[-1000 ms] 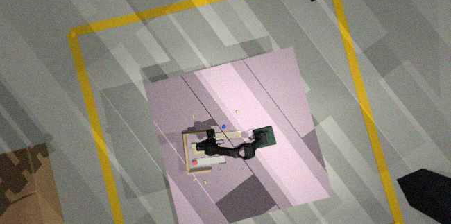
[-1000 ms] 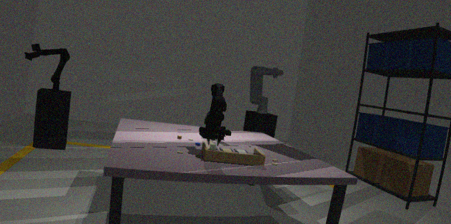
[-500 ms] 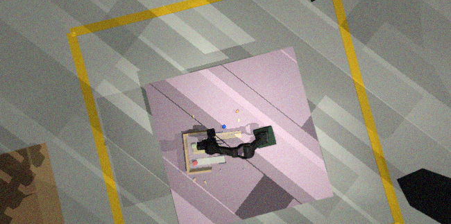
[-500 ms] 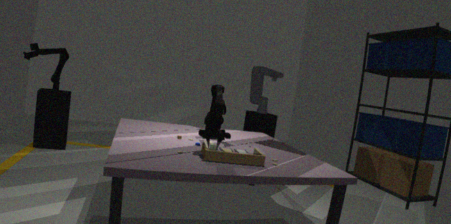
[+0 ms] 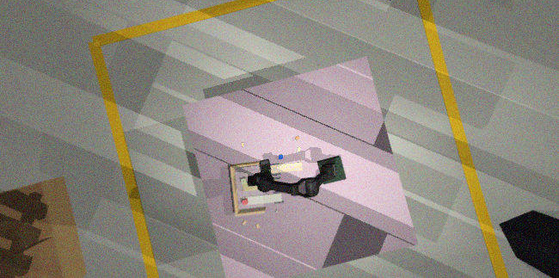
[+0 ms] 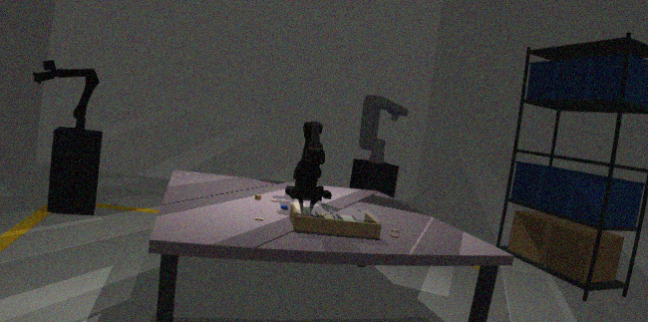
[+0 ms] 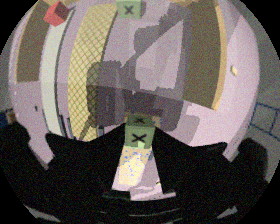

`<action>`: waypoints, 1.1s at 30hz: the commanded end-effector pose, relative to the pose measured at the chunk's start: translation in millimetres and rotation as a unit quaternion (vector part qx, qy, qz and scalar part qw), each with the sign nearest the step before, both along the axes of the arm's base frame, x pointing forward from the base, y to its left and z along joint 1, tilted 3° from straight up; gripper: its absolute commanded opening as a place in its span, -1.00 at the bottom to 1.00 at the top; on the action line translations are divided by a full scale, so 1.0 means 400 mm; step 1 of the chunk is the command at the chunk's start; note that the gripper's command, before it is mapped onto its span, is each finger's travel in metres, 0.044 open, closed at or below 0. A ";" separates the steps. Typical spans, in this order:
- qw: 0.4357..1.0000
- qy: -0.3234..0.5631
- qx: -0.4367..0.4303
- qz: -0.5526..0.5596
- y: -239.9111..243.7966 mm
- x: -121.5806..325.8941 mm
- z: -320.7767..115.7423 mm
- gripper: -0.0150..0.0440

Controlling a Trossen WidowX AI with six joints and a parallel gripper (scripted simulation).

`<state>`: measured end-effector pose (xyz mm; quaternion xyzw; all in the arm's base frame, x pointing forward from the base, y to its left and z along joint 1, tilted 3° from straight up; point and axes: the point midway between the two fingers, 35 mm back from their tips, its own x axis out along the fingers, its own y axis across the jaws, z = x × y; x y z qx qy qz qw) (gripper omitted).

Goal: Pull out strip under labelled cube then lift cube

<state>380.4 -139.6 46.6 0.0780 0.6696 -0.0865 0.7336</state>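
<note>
My gripper (image 6: 305, 210) (image 7: 138, 127) is shut on a green cube (image 7: 139, 137) marked with a dark X. The speckled pale-yellow strip (image 5: 290, 166) (image 7: 131, 172) lies below and behind that cube, reaching out of the open side of the tray; contact between cube and strip cannot be told. Another X-marked green cube (image 5: 244, 182) (image 7: 129, 9) stands near the tray's far wall, beside the crosshatched yellow strip (image 7: 91, 45). A red cube (image 5: 244, 201) (image 7: 56, 13) is at the far end of the white strip (image 5: 267, 199) (image 7: 50, 65). The arm hides the held cube in the top view.
A low wooden tray (image 5: 233, 191) (image 6: 334, 227) (image 7: 222, 55) surrounds the strips on three sides. A blue object (image 5: 280, 157) (image 6: 284, 206) lies beside the speckled strip. An orange piece (image 5: 297, 138) and several small pale pieces lie around the tray.
</note>
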 end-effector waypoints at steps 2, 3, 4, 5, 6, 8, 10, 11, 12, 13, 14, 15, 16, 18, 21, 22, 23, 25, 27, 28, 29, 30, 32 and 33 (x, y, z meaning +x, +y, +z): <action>1.000 0.002 0.000 -0.001 0.013 -0.036 0.026 -0.49; 1.000 0.002 0.000 -0.001 0.016 -0.045 0.033 -0.49; 1.000 0.002 0.000 -0.001 0.019 -0.054 0.039 -0.49; 1.000 0.003 0.001 -0.001 0.023 -0.064 0.045 -0.49; 1.000 0.003 0.001 -0.002 0.026 -0.073 0.050 -0.49; 1.000 0.004 0.001 -0.002 0.033 -0.092 0.061 -0.49; 1.000 0.004 0.001 -0.002 0.040 -0.111 0.071 -0.49; 1.000 0.004 0.001 -0.003 0.044 -0.121 0.076 -0.49; 1.000 0.005 0.001 -0.003 0.047 -0.131 0.081 -0.49; 1.000 0.005 0.001 -0.003 0.050 -0.138 0.085 -0.49; 1.000 0.005 0.001 -0.003 0.052 -0.143 0.087 -0.49; 1.000 0.005 0.001 -0.003 0.052 -0.145 0.088 -0.49; 1.000 0.005 0.001 -0.003 0.052 -0.145 0.088 -0.49; 1.000 0.005 0.001 -0.003 0.055 -0.151 0.087 -0.49; 1.000 0.006 0.001 -0.003 0.064 -0.176 0.086 -0.49; 1.000 0.006 0.001 -0.003 0.067 -0.185 0.085 -0.49; 1.000 0.006 0.002 -0.003 0.070 -0.194 0.084 -0.49; 1.000 0.007 0.002 -0.003 0.077 -0.213 0.082 -0.49; 1.000 0.007 0.002 -0.003 0.084 -0.231 0.079 -0.49; 1.000 0.007 0.002 -0.003 0.087 -0.239 0.078 -0.49; 1.000 0.007 0.002 -0.003 0.088 -0.243 0.077 -0.49; 1.000 0.007 0.002 -0.003 0.089 -0.245 0.077 -0.49; 1.000 0.007 0.002 -0.003 0.089 -0.245 0.087 -0.49; 1.000 0.007 0.002 -0.003 0.089 -0.245 0.099 -0.49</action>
